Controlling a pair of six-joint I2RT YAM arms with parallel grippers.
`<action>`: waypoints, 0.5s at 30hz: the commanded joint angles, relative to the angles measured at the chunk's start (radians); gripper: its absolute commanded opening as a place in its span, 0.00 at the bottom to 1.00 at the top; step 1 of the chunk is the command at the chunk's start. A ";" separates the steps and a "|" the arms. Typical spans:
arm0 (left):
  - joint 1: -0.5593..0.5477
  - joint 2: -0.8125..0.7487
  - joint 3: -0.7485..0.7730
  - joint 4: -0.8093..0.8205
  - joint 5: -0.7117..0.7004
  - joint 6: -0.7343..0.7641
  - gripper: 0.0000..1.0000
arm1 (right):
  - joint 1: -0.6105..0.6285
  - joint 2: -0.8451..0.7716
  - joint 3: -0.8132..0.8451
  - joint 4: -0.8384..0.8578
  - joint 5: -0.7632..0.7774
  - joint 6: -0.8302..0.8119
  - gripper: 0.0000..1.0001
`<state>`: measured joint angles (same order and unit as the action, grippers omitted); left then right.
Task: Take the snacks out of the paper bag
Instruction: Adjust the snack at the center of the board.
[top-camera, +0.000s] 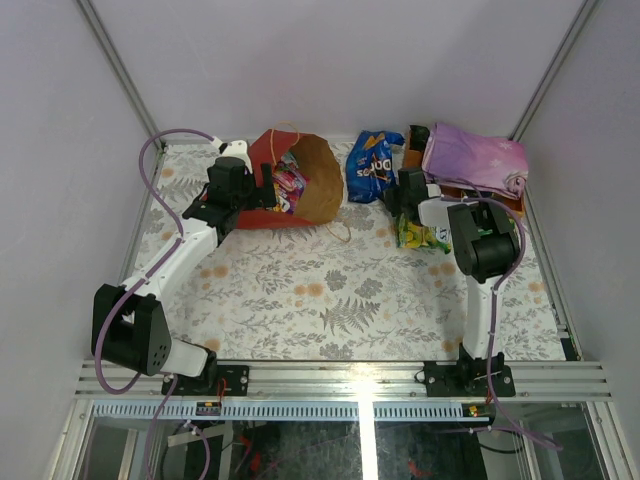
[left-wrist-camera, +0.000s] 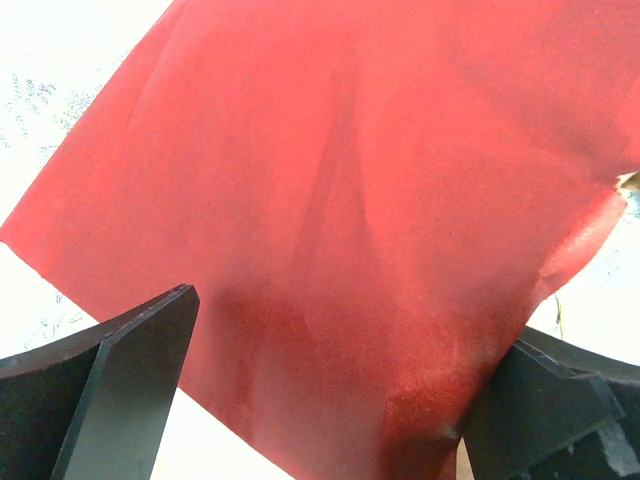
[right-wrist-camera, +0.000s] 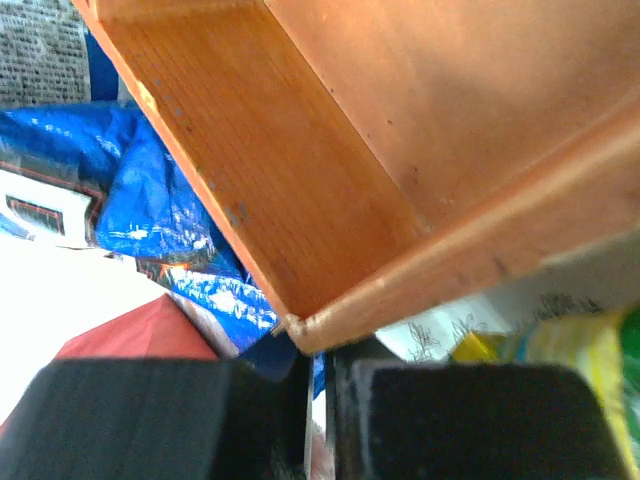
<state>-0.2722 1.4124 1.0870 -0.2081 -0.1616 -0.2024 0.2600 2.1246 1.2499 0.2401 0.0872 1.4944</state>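
Near the far-left corner, the left gripper (left-wrist-camera: 350, 320), jaws spread wide, straddles the tall red paper bag (top-camera: 318, 180). The right gripper (right-wrist-camera: 318, 370), closed, sits at the orange wooden tray (right-wrist-camera: 300, 150) corner.

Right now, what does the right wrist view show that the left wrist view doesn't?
Only the right wrist view: the orange wooden tray, the crinkled blue Doritos chip bag, a small yellow pack and the right gripper, fingers together. Only the left wrist view: the left gripper, open. Both: the tall red paper bag, filling the left wrist view, just a corner in the right.
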 joint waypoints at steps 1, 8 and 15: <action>0.011 0.008 0.003 0.025 -0.013 0.000 1.00 | 0.011 0.060 0.009 -0.031 0.016 -0.024 0.00; 0.011 0.013 0.005 0.024 -0.020 0.000 1.00 | 0.060 -0.120 -0.158 0.011 0.034 -0.013 0.00; 0.012 0.013 0.005 0.025 -0.021 0.000 1.00 | 0.154 -0.341 -0.278 0.012 0.164 0.011 0.00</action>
<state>-0.2722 1.4155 1.0870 -0.2092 -0.1619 -0.2024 0.3550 1.8908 0.9779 0.2619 0.1516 1.4933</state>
